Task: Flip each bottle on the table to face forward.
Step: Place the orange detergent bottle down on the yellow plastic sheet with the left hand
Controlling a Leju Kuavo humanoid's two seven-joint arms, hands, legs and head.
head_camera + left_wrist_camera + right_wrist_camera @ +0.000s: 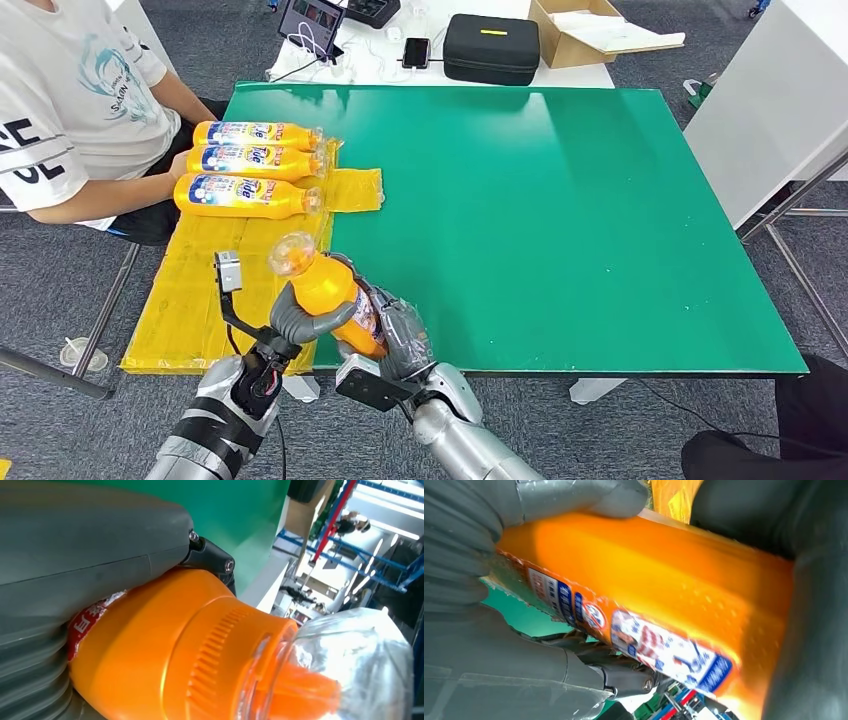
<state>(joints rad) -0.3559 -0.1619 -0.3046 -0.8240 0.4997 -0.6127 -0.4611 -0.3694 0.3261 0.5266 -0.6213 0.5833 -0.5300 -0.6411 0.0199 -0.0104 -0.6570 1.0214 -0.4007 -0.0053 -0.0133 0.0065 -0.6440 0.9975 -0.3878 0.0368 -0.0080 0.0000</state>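
An orange bottle (335, 295) with a clear cap is lifted above the table's near left edge, cap pointing up and away. My left hand (300, 320) grips its upper body and my right hand (398, 338) holds its lower, labelled part. Up close, the left wrist view has the orange bottle (165, 650) and its clear cap beside the left hand (75, 555). The bottle's label (659, 645) sits in the right hand (504, 675) in the right wrist view. Three more orange bottles (250, 160) lie side by side on the yellow mat (190, 290), labels up.
The green table (560, 220) stretches away to the right. A person in a white shirt (70, 100) sits at the left, an arm by the lying bottles. Behind the table stand a black case (491, 47), a cardboard box (580, 30), a phone and a tablet.
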